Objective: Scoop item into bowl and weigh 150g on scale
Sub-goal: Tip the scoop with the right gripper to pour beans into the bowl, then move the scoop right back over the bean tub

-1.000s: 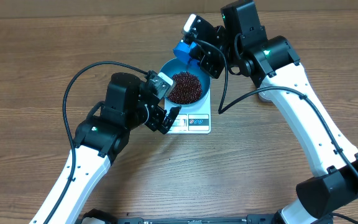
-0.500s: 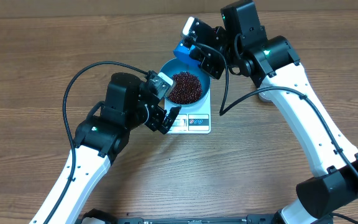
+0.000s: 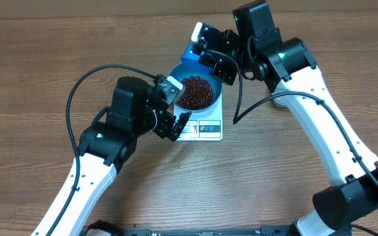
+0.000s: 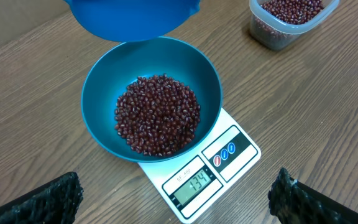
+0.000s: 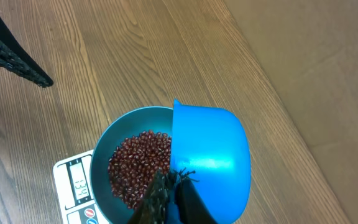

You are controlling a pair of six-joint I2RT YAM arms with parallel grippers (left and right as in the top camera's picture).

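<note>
The teal bowl (image 3: 174,74) stands on the white scale (image 3: 205,129) and holds a heap of red-brown beans (image 3: 194,92). In the left wrist view the bowl (image 4: 98,93), the beans (image 4: 157,115) and the scale (image 4: 229,152) lie ahead, and the display reads 134. My right gripper (image 5: 174,186) is shut on the handle of a small blue scoop (image 5: 210,152), which hangs over the bowl's far rim (image 5: 114,134). I see only the scoop's outside. My left gripper (image 4: 178,193) stands wide open, just to the left of the scale, with nothing in it.
A clear plastic tub (image 4: 291,22) of more beans stands on the wooden table beyond the scale, at the top right of the left wrist view. In the overhead view the right arm (image 3: 320,98) reaches in from the right and the left arm (image 3: 110,137) from the lower left.
My right gripper has kept the blue scoop over the bowl's far rim. The left arm, bowl and scale have not moved.
</note>
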